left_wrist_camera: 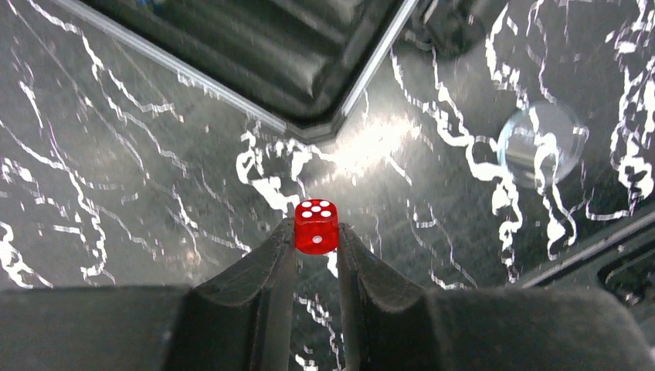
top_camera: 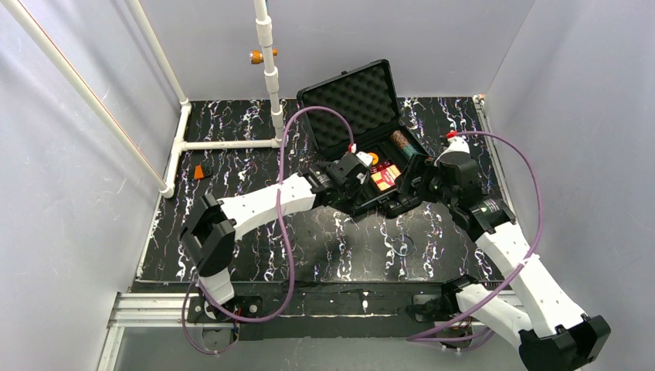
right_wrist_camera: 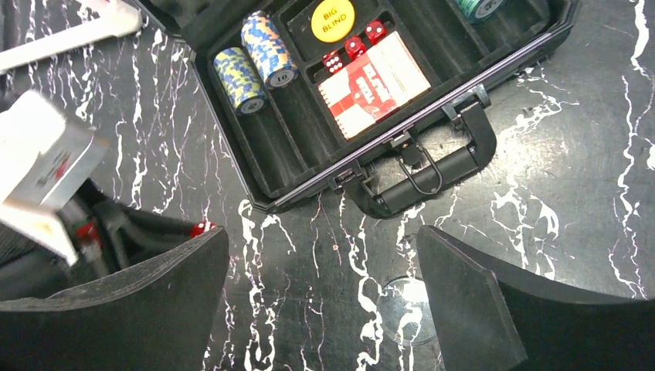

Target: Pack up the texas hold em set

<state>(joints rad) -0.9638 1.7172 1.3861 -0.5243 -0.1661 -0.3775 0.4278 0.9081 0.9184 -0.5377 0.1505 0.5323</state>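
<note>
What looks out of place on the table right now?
A small orange-and-black piece lies alone at far left, well away from the open case. A clear disc sits loose just in front of the case. Nothing looks spilled or damaged.

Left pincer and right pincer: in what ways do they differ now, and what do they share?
The left pincer is closed on a small red die; the right pincer stands wide open and holds nothing. The left pincer is beside a corner of the case; the right pincer faces the case's handle. Both are black and hang over the marbled table, outside the case.
</note>
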